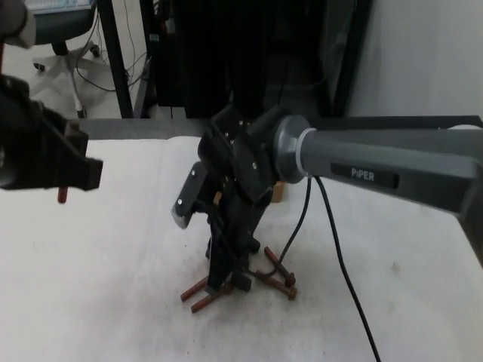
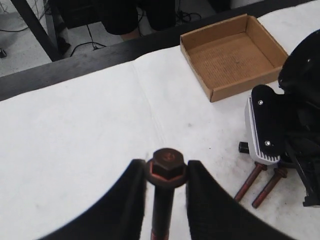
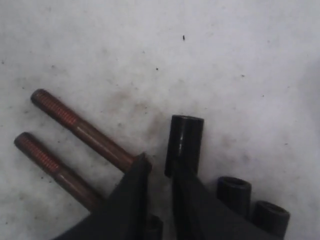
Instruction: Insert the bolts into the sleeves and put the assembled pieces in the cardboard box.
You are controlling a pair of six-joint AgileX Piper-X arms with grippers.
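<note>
Left gripper (image 2: 165, 170) clamps a rusty hex-head metal bolt (image 2: 167, 159); right gripper (image 3: 160, 169), narrowly parted, sits just beside a smooth black cylindrical sleeve (image 3: 184, 140).

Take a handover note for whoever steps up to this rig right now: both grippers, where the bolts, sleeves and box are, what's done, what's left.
Left gripper: shut on a bolt, raised over the cloth.
Right gripper: down at the loose parts, right by a black sleeve; whether it grips it is unclear.
On the cloth: other sleeves and loose bolts.
Cardboard box: empty.
Done: one bolt picked up.
Left: fit every bolt into a sleeve, then box the pieces.
</note>
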